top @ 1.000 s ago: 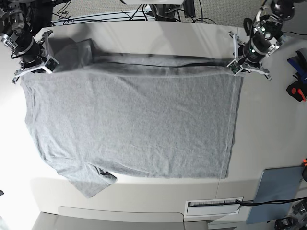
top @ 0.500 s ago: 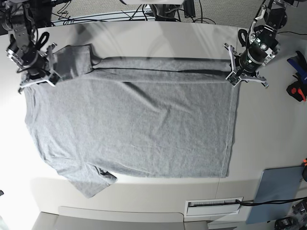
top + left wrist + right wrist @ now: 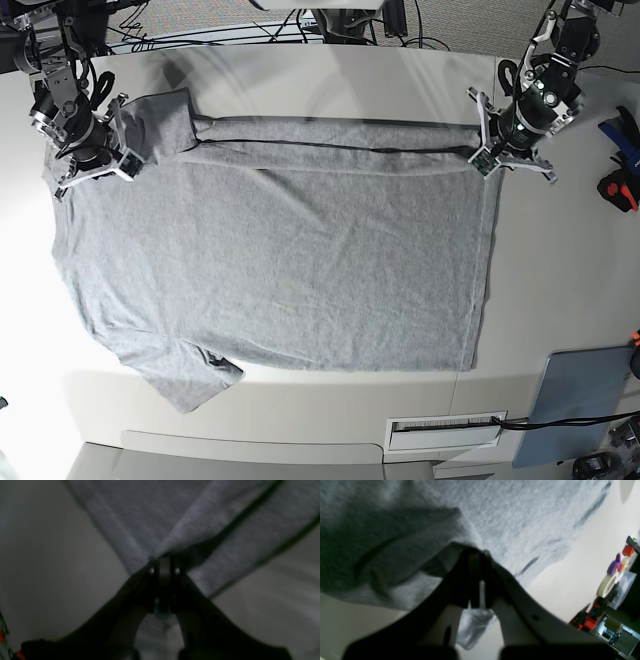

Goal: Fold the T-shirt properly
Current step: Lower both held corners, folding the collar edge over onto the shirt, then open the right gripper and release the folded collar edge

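Observation:
The heather-grey T-shirt (image 3: 290,260) lies spread plain side up on the white table (image 3: 570,270), its far edge folded over in a narrow band. One sleeve sticks out at the near left, the other lies folded at the far left. My left gripper (image 3: 487,160) is shut on the shirt's far right corner; its wrist view shows the jaws (image 3: 163,566) pinching the cloth (image 3: 155,517). My right gripper (image 3: 118,160) is shut on the cloth by the far left sleeve; its wrist view shows the jaws (image 3: 476,555) closed on a fold of the shirt (image 3: 520,517).
A blue-grey pad (image 3: 585,400) lies at the table's near right corner. Red and black tools (image 3: 620,190) sit at the right edge. Cables (image 3: 250,30) run behind the table. A white slot plate (image 3: 445,428) sits at the front edge.
Both grippers have come down toward the table holding the shirt's far edge. The lifted band has settled flatter and the folded strip is somewhat wider and smoother.

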You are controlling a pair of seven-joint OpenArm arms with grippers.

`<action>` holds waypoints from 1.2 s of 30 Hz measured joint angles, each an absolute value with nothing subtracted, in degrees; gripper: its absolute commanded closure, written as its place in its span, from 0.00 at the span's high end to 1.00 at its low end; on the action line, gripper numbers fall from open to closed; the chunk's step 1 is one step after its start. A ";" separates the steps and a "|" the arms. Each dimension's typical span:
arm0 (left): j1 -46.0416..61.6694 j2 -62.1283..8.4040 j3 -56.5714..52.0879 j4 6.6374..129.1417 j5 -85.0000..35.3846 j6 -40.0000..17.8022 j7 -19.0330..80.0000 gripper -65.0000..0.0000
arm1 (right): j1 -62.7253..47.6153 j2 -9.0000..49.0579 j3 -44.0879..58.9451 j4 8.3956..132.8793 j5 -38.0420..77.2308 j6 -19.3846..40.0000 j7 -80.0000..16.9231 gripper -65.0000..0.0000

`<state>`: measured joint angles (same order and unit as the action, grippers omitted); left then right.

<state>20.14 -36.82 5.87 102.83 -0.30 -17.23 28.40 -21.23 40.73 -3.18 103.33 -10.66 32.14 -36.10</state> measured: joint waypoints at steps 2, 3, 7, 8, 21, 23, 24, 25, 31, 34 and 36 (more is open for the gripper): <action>20.14 -36.84 5.87 102.83 -0.30 -17.19 28.40 0.00 | -21.04 40.75 -3.18 103.33 -10.72 32.10 -36.07 0.00; 20.14 -36.84 5.87 102.83 -0.30 -16.93 28.12 0.00 | -20.86 40.75 -3.18 103.33 -10.98 31.70 -36.10 0.00; 20.14 -36.84 5.87 102.83 -0.30 -16.95 27.99 0.00 | -20.12 40.75 -3.18 103.33 -11.14 31.29 -36.12 0.00; 20.14 -36.82 5.87 102.83 -0.30 -16.95 27.97 0.00 | -20.14 40.73 -3.18 103.33 -11.11 31.29 -36.18 0.00; 18.33 -36.82 5.87 102.76 -0.43 -14.92 26.26 0.38 | -19.51 40.73 -3.18 103.22 -11.14 27.86 -36.40 0.26; 18.37 -36.82 5.87 102.76 -1.48 -13.72 26.50 0.47 | -19.49 40.73 -3.18 103.22 -11.11 27.86 -35.99 0.34; 18.37 -36.80 5.87 102.76 -1.61 -13.23 26.50 0.49 | -19.51 40.73 -3.18 103.22 -11.11 27.86 -35.88 0.36; 18.37 -36.82 5.87 102.78 -1.61 -13.15 26.57 0.49 | -19.51 40.73 -3.18 103.22 -11.09 27.86 -35.73 0.36; 18.35 -36.82 5.87 102.76 -1.61 -13.02 26.94 0.49 | -19.51 40.71 -3.18 103.22 -10.50 23.49 -35.70 0.36; 18.37 -36.82 5.87 102.78 -1.58 -13.04 26.98 0.49 | -19.22 40.75 -3.14 103.55 -6.44 21.15 -38.46 0.36; 18.35 -36.82 5.87 102.98 -1.58 -13.02 28.51 0.49 | -19.53 40.73 -3.14 104.77 -2.57 21.63 -40.58 0.36</action>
<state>18.35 -36.82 5.87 102.98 -1.58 -13.02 28.51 -19.53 40.73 -3.14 104.77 -2.57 21.63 -40.58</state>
